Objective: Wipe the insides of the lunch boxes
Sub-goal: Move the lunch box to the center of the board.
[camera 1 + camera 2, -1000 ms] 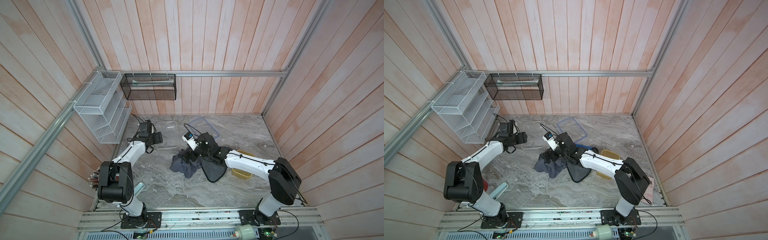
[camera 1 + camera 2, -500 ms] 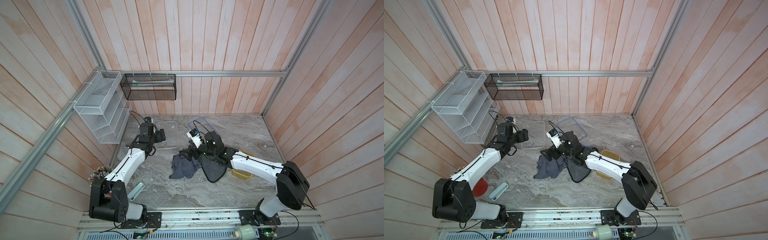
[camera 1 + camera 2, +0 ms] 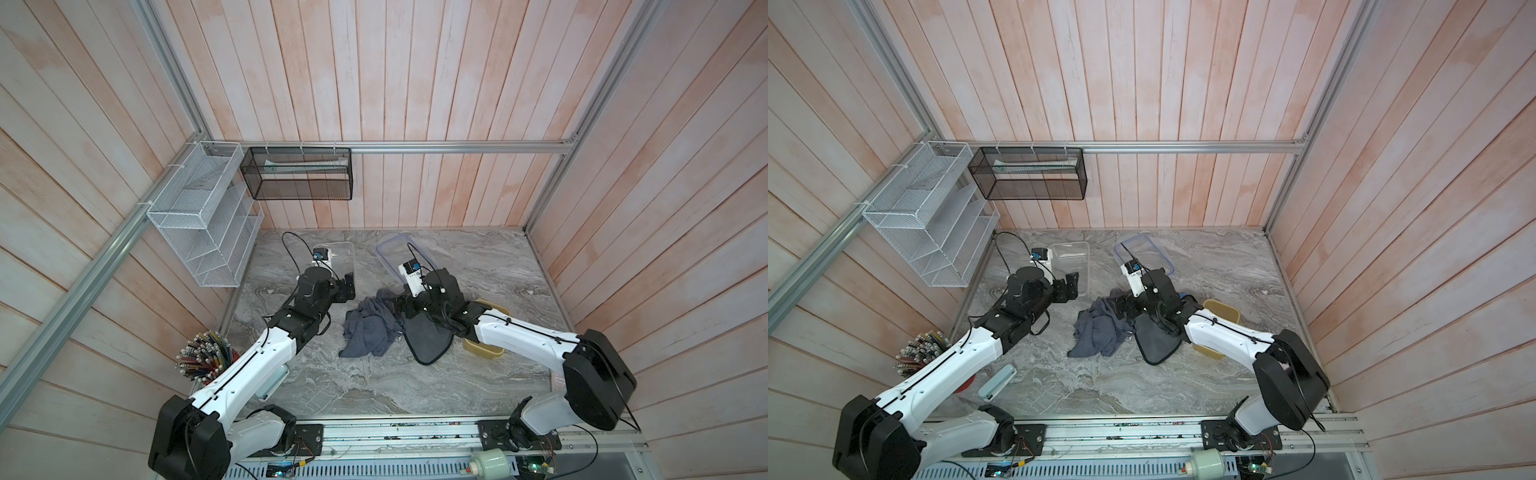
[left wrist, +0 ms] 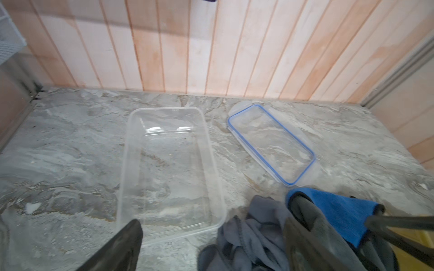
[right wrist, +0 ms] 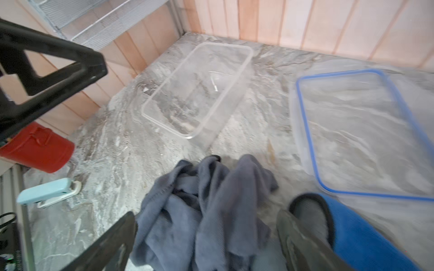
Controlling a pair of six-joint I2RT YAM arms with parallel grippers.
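Note:
The clear lunch box (image 3: 343, 253) (image 4: 169, 169) (image 5: 199, 91) lies open at the back left of the marble table. The amber lunch box (image 3: 486, 351) (image 3: 1221, 309) sits at the right, mostly under my right arm. A crumpled grey cloth (image 3: 368, 328) (image 5: 206, 206) lies mid-table. My left gripper (image 3: 351, 286) (image 4: 211, 246) is open at the clear box's near short end, next to the cloth. My right gripper (image 3: 399, 307) (image 5: 206, 244) is open, and the cloth lies below its fingers. Both boxes look empty.
A blue-rimmed clear lid (image 3: 392, 253) (image 4: 272, 143) lies right of the clear box. A dark flat piece (image 3: 428, 340) and a blue-and-grey fabric thing (image 4: 340, 211) lie by the cloth. A red cup (image 5: 35, 150) of pencils and a pale blue stapler (image 5: 47, 192) stand front left; wire racks (image 3: 199, 232) hang on the wall.
My left arm has stretched out and its gripper has moved right, to the near end of the clear box. My right gripper has shifted slightly back and right over the cloth.

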